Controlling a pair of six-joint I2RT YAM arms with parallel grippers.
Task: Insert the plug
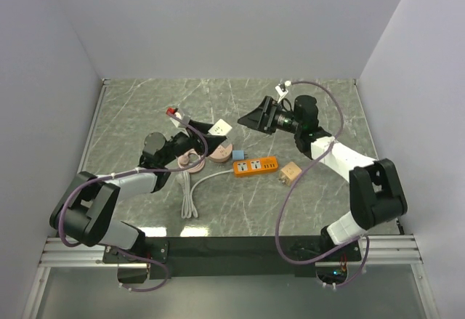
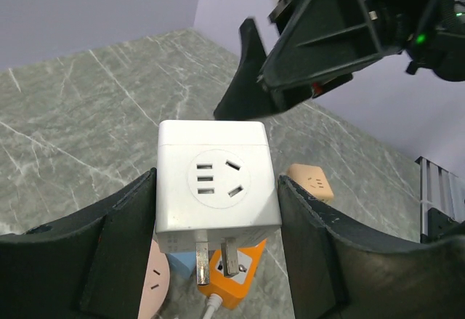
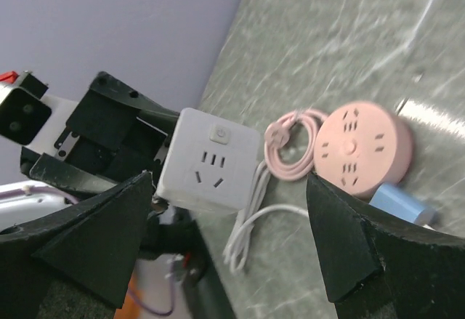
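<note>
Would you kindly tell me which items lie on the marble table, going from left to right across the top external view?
Coiled pink cable → round pink socket hub → small blue block → orange rectangular power strip → tan cube adapter. The white cable overlaps the pink coil, so it is left out.

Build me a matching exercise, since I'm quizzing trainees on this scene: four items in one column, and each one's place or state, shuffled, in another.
Items
1. white cube adapter
2. orange power strip
3. pink round socket
4. tan cube

Places or states
A. lies beside a coiled pink cord
B. on the table, farthest right of the four
C. held off the table in the left gripper
D. flat on the table, a white cable running from it

Pairs: 1-C, 2-D, 3-A, 4-B
</note>
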